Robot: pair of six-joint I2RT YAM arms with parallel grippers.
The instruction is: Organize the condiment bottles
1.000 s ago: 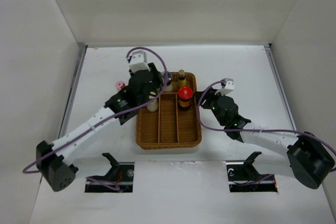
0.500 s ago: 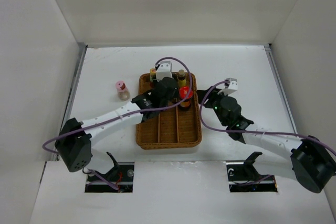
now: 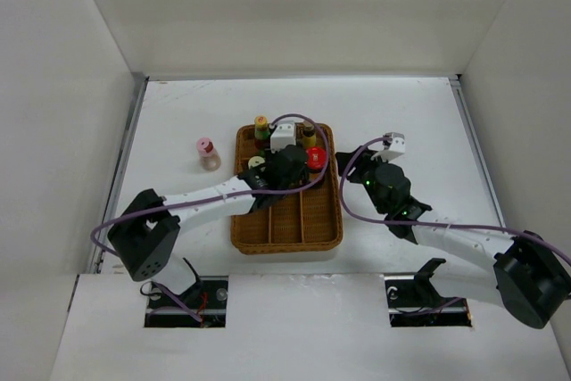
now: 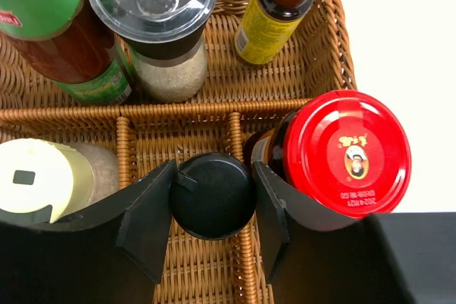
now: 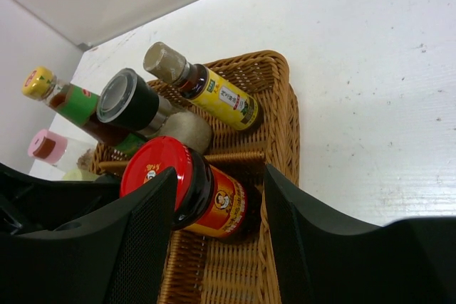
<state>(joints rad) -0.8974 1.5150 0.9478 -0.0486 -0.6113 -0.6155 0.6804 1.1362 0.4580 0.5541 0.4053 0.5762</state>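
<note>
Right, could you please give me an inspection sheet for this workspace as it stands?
Surface: white table, faint specks only.
Job's things: wicker tray, far compartment holds yellow-capped bottle, clear-topped grinder, tan-capped bottle; pale-capped jar in left lane, red-lidded jar in right lane; pink-capped bottle stands on the table, left of the tray.
Clutter: nothing seen.
Grippers: left pincer shut on black-capped bottle over the middle lane; right pincer open at the tray's right rim, facing the red-lidded jar.
Cables: purple cable along each arm; the left one loops above the tray's far end.
Surroundings: white walls on three sides.
</note>
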